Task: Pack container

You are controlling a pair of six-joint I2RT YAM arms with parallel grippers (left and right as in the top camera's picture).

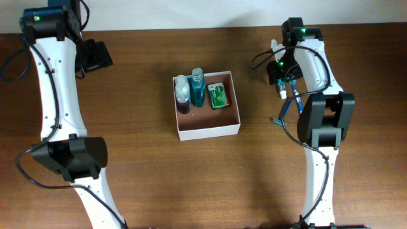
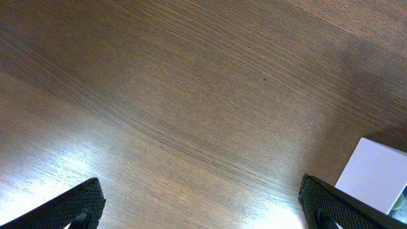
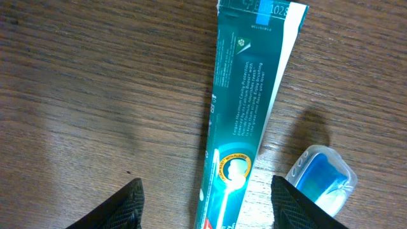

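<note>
The container is a square shallow box with white walls and a reddish-brown inside, at the table's middle. In it stand a clear bottle and a blue bottle, with a green packet beside them. My right gripper is open and hangs right of the box, over a teal toothpaste tube that lies between its fingers without being touched. My left gripper is open and empty at the far left; its fingers frame bare wood, and the box's white corner shows at right.
A blue toothbrush lies on the table just in front of my right gripper. Its clear blue head cover lies next to the right finger. The table's far edge runs along the top of the overhead view.
</note>
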